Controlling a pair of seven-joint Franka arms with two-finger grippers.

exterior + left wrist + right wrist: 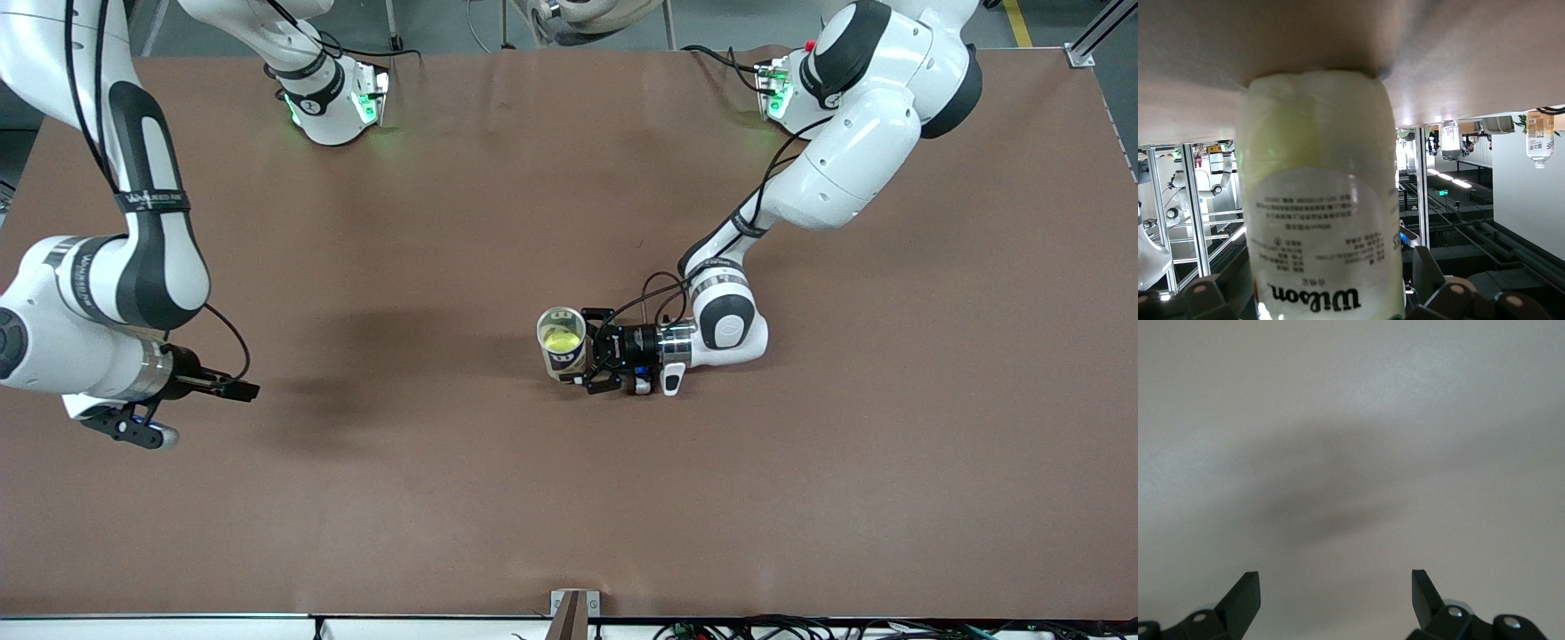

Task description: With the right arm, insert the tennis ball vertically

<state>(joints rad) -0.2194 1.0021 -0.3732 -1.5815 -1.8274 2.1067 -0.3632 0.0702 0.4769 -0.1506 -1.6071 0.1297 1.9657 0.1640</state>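
Ball [561, 339] in can [563, 354] — hands apparently open.

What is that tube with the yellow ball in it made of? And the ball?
The Wilson can looks like clear, glossy plastic: you can see the yellow through its wall, and a printed paper-like label wraps it. The tennis ball inside looks like fuzzy yellow-green felt, though its surface is hard to make out. The tabletop looks like matte brown paper or board.
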